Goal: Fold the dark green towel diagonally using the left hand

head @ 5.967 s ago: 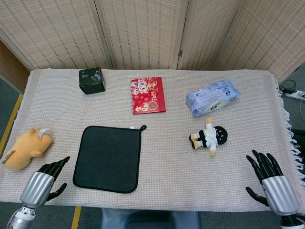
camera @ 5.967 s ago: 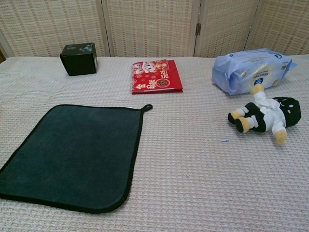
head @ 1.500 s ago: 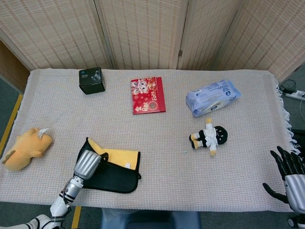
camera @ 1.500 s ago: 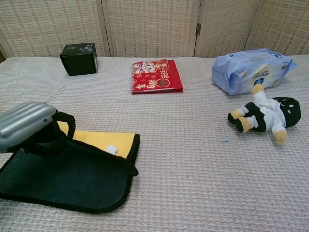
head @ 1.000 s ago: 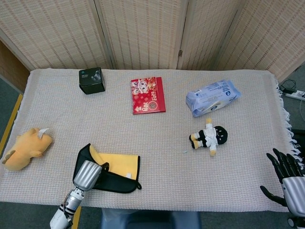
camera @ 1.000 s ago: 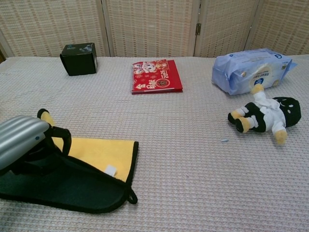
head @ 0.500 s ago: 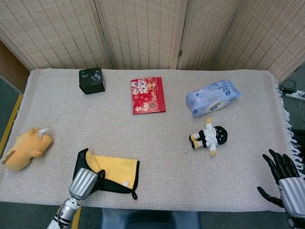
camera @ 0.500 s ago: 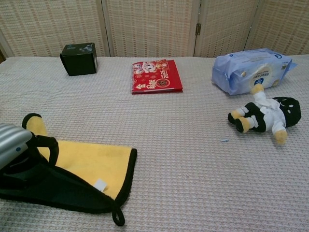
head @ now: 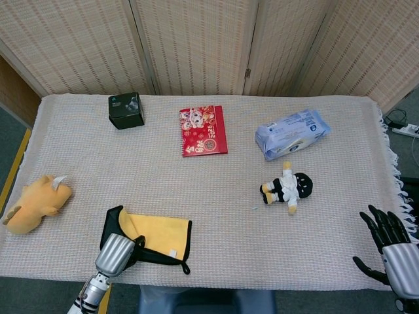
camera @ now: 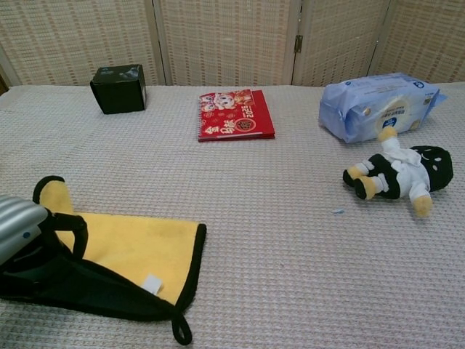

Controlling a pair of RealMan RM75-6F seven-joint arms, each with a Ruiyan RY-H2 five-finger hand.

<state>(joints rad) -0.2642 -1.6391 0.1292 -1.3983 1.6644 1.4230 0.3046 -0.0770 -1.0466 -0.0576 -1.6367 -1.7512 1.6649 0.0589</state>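
The dark green towel (head: 159, 228) lies at the table's near left, folded over so that its yellow underside (camera: 127, 246) faces up. A dark band of it stays along the front edge, and its hanging loop (camera: 182, 334) points toward me. My left hand (head: 116, 254) sits on the towel's left end, its fingers (camera: 70, 219) curled around the lifted edge. In the chest view only part of that hand (camera: 16, 227) shows at the left border. My right hand (head: 390, 247) hovers off the table's near right corner with fingers spread and nothing in them.
A black box (head: 126, 110) stands at the back left, with a red booklet (head: 203, 130) beside it. A blue wipes pack (head: 291, 133) and a small doll (head: 289, 186) lie to the right. A yellow plush toy (head: 36, 204) sits at the left edge.
The left hand has pulled a far corner of the flat towel toward the front edge, turning the yellow underside up. Over the last half second it barely moved.
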